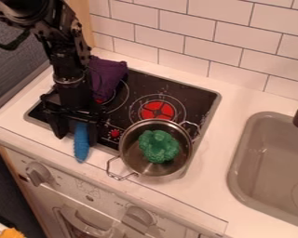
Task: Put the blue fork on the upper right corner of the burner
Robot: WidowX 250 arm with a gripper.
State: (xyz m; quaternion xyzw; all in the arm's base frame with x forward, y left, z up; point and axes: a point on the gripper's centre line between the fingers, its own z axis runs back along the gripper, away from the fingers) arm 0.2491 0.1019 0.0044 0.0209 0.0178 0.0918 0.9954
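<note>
Hanging over the black glass stovetop's (200, 94) front-left edge, your black two-finger gripper (80, 135) has its jaws apart; ridged blue fork (81, 148) between them, poking past that edge.

Toy kitchen, stovetop (204, 95), sink (267, 160), tiled wall (204, 35)

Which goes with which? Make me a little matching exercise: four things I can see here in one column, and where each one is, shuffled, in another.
Things
1. Broccoli
2. Purple cloth
3. Blue fork
4. Sink

Places
A. At the stove's front edge, below the black gripper
B. Set into the white counter, to the right of the stove
C. Inside the metal pot
D. At the back left of the stove, behind the gripper

Right pairs: 1-C, 2-D, 3-A, 4-B
</note>
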